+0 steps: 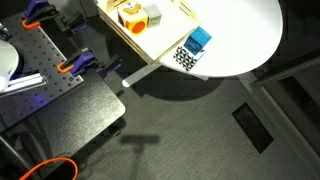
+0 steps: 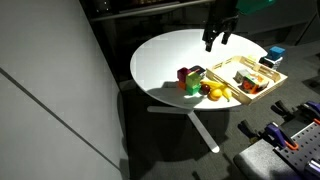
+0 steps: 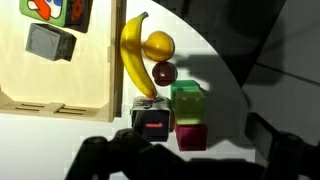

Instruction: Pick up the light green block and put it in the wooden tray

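The light green block (image 1: 152, 14) is a yellow-green cube lying outside the wooden tray (image 1: 140, 45), on top of a bright green cube. In the wrist view it looks yellow-green and sits on the pile of cubes right of the black box. My gripper (image 2: 218, 36) hangs above the round white table, behind the tray (image 2: 232, 68), with its fingers apart and nothing between them. In the wrist view its dark fingers (image 3: 185, 158) frame the bottom edge, over a bright green cube and a magenta cube.
Beside the tray lie a banana (image 3: 133, 55), a yellow fruit (image 3: 158, 44), a dark plum (image 3: 164, 72), a bright green cube (image 3: 188, 102), a magenta cube (image 3: 190, 135) and a black box (image 3: 152, 122). A blue block (image 1: 198, 40) sits on a checkered card. The table edge (image 1: 240, 70) is close by.
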You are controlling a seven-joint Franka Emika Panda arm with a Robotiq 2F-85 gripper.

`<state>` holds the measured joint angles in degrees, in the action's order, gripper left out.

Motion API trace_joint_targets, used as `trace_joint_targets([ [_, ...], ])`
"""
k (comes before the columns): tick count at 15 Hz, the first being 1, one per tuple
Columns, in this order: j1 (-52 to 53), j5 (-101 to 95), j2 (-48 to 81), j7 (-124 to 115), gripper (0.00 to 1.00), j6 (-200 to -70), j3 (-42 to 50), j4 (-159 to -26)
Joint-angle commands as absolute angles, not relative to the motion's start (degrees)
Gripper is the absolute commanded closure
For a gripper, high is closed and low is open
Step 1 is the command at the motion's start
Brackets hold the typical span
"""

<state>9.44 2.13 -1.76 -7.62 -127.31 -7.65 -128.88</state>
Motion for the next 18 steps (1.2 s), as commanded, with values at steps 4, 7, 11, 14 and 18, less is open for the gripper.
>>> trace_joint_targets([
  [4, 9.06, 0.95, 0.38, -8.38, 0.0, -128.15, -8.06, -128.22],
  [7, 9.25, -0.29, 2.5, -9.09, 0.0, -128.95, -8.13, -127.72],
  [11, 9.7, -2.88, 5.74, -10.5, 0.0, -130.9, -8.11, -127.18],
  [14, 10.12, -3.98, 7.87, -11.92, 0.0, -133.09, -8.01, -127.02],
  [18, 10.86, -4.67, 10.89, -14.37, 0.0, -137.04, -7.66, -126.25],
])
